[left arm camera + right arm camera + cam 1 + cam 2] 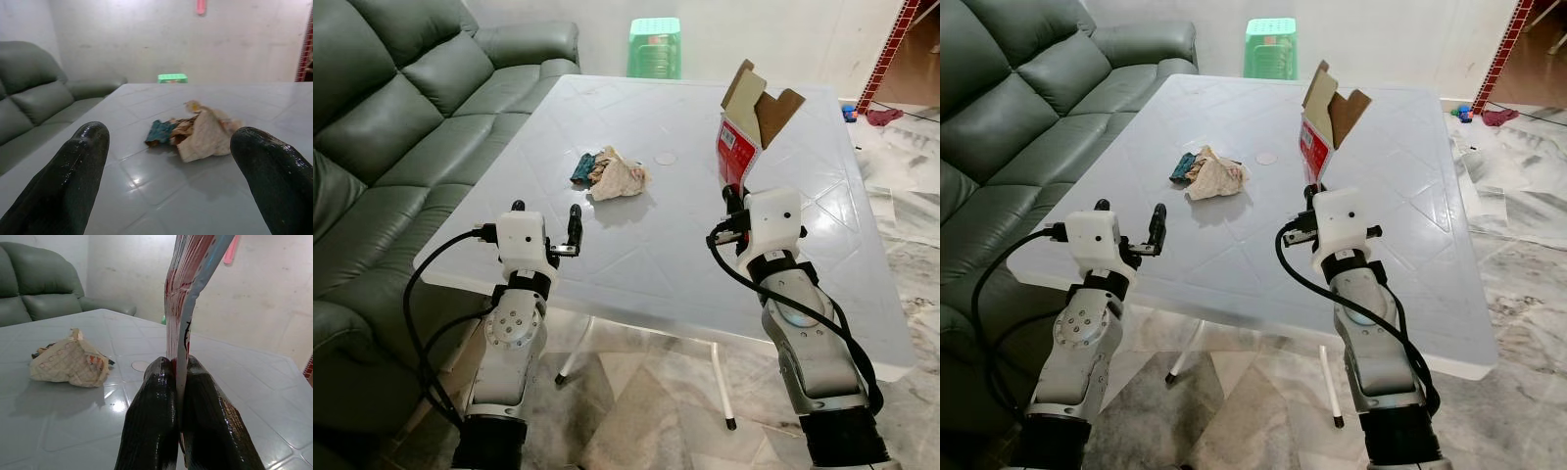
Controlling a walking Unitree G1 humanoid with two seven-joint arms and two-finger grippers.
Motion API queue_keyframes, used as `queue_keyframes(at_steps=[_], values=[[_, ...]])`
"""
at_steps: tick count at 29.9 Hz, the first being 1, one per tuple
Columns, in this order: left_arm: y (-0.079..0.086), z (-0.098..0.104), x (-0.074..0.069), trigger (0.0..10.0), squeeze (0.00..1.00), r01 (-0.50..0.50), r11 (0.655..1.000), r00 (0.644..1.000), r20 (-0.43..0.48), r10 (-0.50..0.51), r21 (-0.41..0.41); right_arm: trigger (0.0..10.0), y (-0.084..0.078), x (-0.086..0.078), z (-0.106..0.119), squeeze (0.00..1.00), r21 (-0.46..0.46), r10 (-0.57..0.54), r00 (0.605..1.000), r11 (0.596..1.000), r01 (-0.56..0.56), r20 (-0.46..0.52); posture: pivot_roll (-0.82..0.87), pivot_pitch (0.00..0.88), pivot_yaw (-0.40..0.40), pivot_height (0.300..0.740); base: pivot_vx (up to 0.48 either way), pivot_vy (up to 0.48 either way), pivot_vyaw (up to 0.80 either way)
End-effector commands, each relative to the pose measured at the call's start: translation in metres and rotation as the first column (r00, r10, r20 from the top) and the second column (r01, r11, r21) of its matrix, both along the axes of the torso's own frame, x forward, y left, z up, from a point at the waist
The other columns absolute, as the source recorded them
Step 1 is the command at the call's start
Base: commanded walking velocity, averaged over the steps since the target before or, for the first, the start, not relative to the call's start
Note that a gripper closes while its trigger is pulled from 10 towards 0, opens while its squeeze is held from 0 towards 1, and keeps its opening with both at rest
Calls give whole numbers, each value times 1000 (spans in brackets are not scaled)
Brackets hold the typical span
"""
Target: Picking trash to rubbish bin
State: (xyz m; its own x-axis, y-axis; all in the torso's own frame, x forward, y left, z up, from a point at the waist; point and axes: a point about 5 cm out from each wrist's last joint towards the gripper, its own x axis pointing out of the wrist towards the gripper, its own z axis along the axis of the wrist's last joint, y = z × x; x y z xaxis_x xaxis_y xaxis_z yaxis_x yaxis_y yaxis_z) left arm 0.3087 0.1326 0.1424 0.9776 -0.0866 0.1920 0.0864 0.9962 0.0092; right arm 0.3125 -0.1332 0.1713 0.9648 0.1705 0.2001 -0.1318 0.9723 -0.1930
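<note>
Pale grey surface (636, 255) stood beside a dark green sofa (391, 127), with a green stool (655, 46) past its far edge and marble-patterned floor around it.

Right tool (180, 382): fingers pressed together on the lower edge of a flattened red-and-white carton (744, 132). Carton was held clear above the surface, toward the near right part. Its long axis ran near vertical; the torn brown flaps at the open end pointed up and slightly away toward the far edge.

Left tool (546, 230): fingers spread wide apart, nothing between them, poised at the near left edge and aimed at the crumpled paper (620, 174). That wad lay near the middle of the surface, touching a small dark teal scrap (581, 168) on its sofa side. A faint round mark (666, 158) sat just beyond it.

Step in hand, as judged: first piece picked and secured, second targeted. No bin could be made out in these views, so the next move would call either for reaching the left tool forward over the wad and closing on it, or for turning to find the bin while keeping the carton pinched.
</note>
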Motion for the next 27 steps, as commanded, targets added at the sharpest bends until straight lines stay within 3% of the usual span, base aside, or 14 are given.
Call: queue_keyframes(at_steps=[1, 7, 14, 21, 27], values=[[-2, 3, 2, 10000, 0, 19, 1000, 1000, 14, -19, 2, 10000, 0, 1, 7, 0, 4, 1, 1000, 1000, -1, 22, -42, 53, 34, 740, 0, 0, 0], [-7, 2, 10, 10000, 0, 72, 997, 997, -12, -72, -23, 10000, 3, -1, 10, 0, -2, 10, 999, 1000, -10, 38, -53, 62, 33, 740, 0, 0, 0], [-1, 5, 23, 10000, 0, 60, 998, 998, -7, -60, -26, 10000, 0, -7, 11, 0, -9, 9, 999, 1000, -9, 43, -84, 84, 36, 740, 0, 0, 0], [9, 1, 44, 10000, 0, 43, 999, 998, -48, -45, -29, 10000, -12, -30, 14, 0, -41, -5, 999, 999, 6, 36, -191, 160, 56, 740, 0, 0, 0], [4, 3, 53, 10000, 0, 64, 997, 996, -56, -66, -45, 10000, -16, -42, 21, 0, -53, -7, 999, 999, 9, 41, -236, 198, 55, 740, 0, 0, 0]])
